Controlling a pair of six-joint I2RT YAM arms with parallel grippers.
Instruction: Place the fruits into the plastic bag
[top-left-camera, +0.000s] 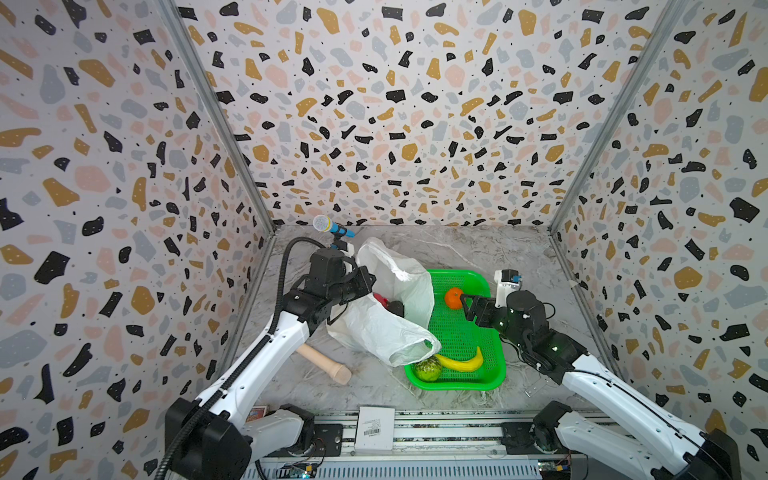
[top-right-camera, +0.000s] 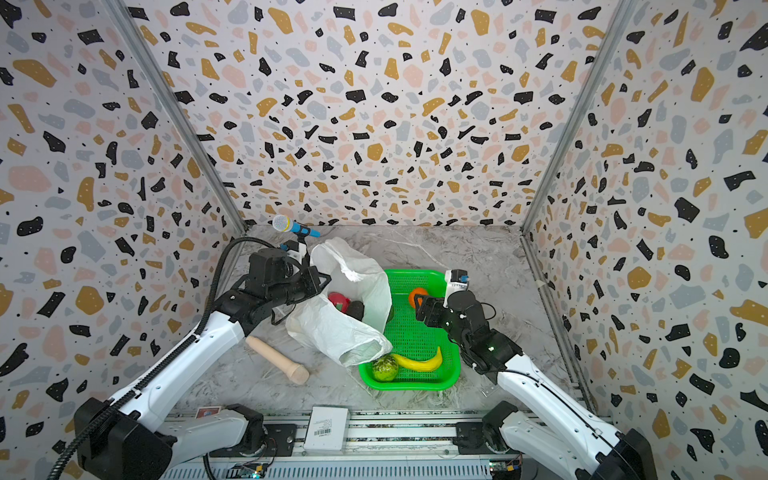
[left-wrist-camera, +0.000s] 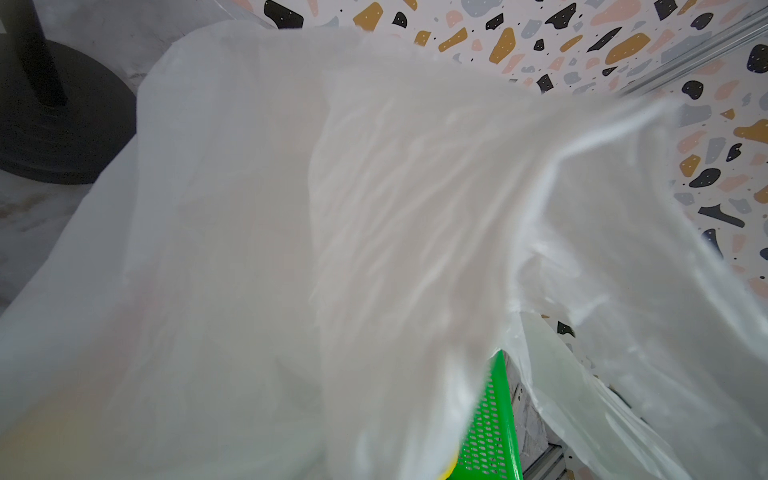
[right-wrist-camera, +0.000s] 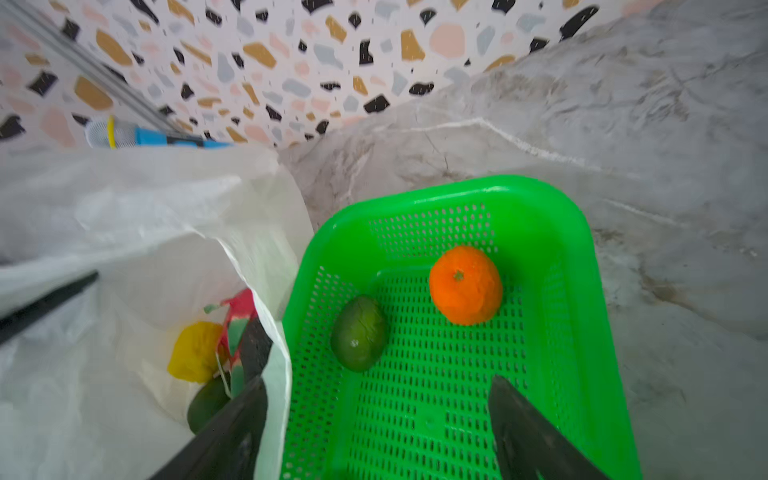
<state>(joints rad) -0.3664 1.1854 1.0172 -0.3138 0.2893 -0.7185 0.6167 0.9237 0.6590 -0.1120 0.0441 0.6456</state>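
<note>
Marbled bench (top-left-camera: 415, 249), terrazzo walls round it. Lower centre of both top views: wooden cylinder (top-left-camera: 324, 361) lies on bench, not a fruit, so leave it. Just right of it, at near end of green basket (top-left-camera: 457, 384), are bumpy green fruit (top-left-camera: 428, 368) & banana (top-left-camera: 461, 362), w/ bag's loose lip draped over the rim beside them.

Mid-frame: plastic bag (top-left-camera: 374, 328), mouth lifted & open twd basket. L fingers (top-left-camera: 369, 286) are together, apparently clamped on its rim (tips hidden by film). Inside it: dragon fruit (top-right-camera: 338, 301), avocado (top-right-camera: 356, 309), small yellow piece (right-wrist-camera: 195, 351).

Farther up, far end of basket: round green fruit (right-wrist-camera: 359, 332) & orange (top-left-camera: 454, 298), apart from each other. R fingers (right-wrist-camera: 523, 424) are spread wide, empty, hovering near orange.

Step in hand, I judge: pick orange. Straddle its widest part, stop short of mesh floor, close gently since it's round & may roll. Then lift over bag lip w/o snagging film.

Upper left, at back: mic (top-left-camera: 330, 225).
</note>
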